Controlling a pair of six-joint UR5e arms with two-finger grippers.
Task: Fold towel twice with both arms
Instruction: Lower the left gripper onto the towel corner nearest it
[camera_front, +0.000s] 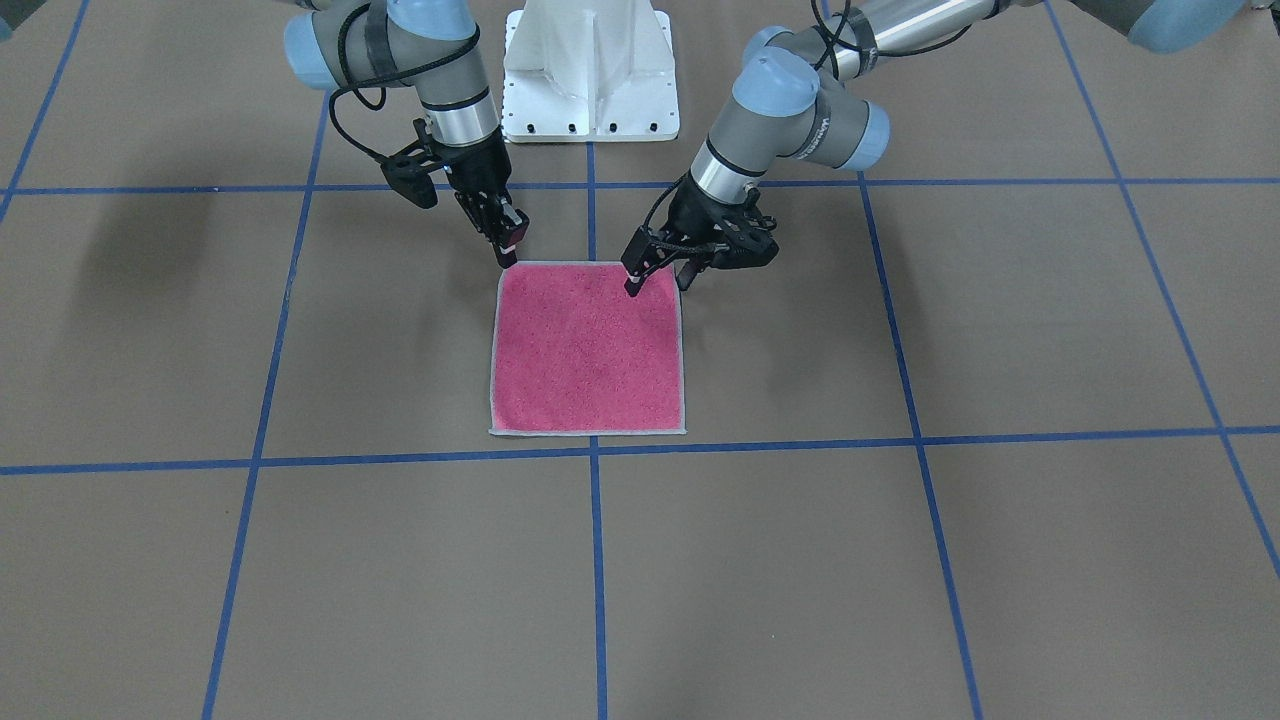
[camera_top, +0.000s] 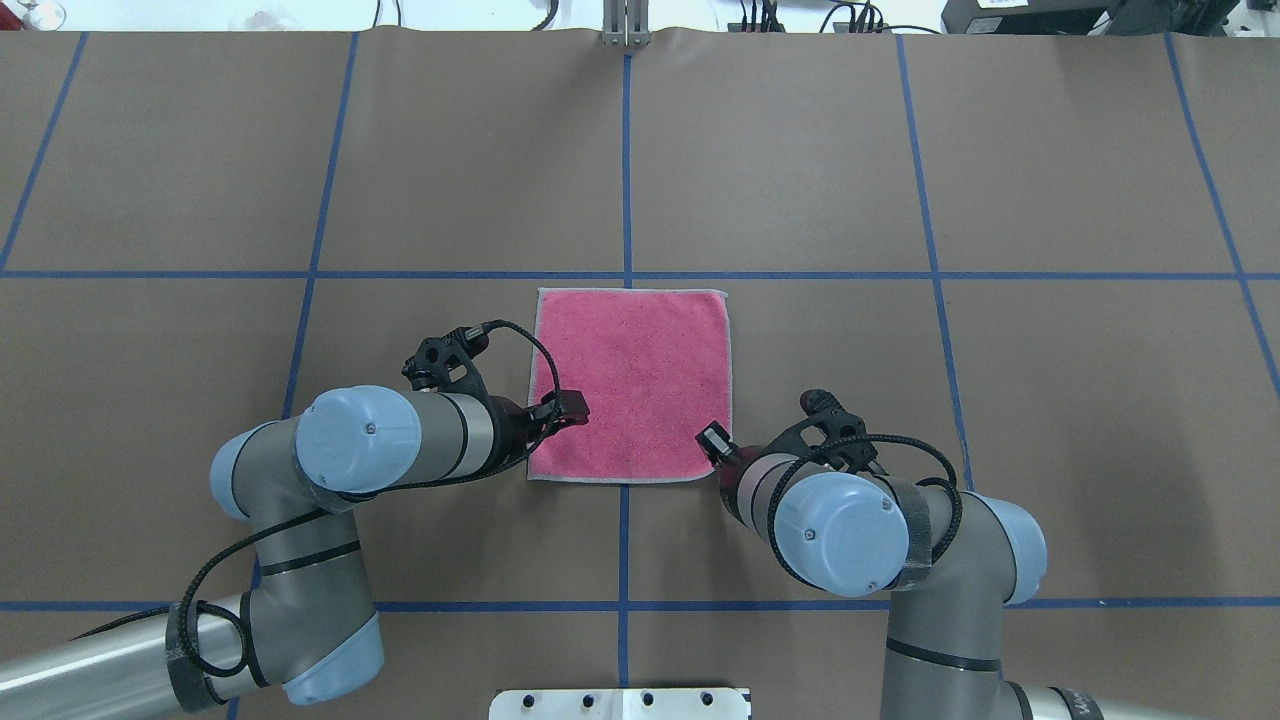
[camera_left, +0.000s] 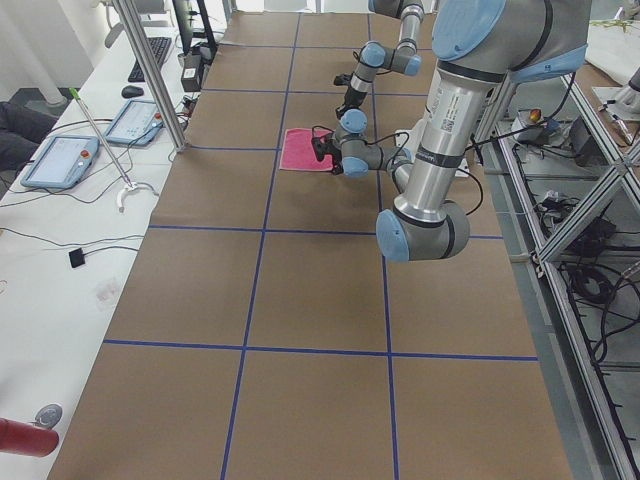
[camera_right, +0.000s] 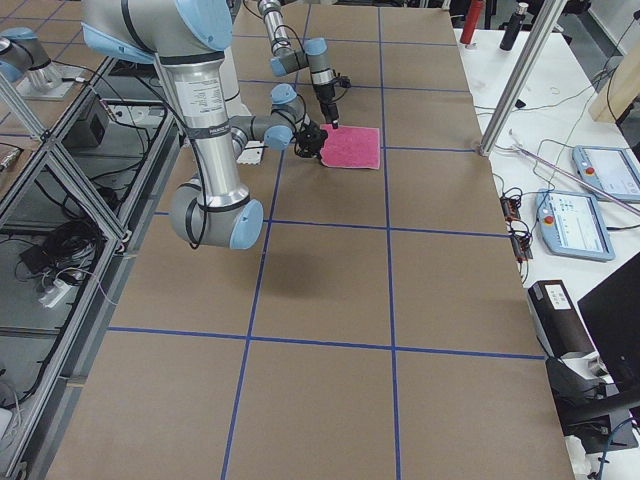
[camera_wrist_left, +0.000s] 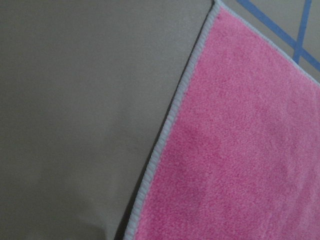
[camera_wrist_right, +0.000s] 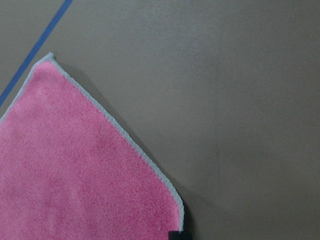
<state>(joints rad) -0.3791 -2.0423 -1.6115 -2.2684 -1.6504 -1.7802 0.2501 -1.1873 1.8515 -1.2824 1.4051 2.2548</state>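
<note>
On the counter (camera_front: 900, 560), the towel (camera_front: 588, 350) is laid flat, pink face up.
It is judged light, soft and limp, best pinched at the robot-side corners; the left end effector (camera_front: 657, 280) is spread across one corner, while the right end effector (camera_front: 507, 255) is shut.

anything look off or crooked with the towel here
Nothing stands out. The towel lies flat, pink side up, square with the blue tape lines; the left pincer and right pincer sit at its robot-side corners.
</note>
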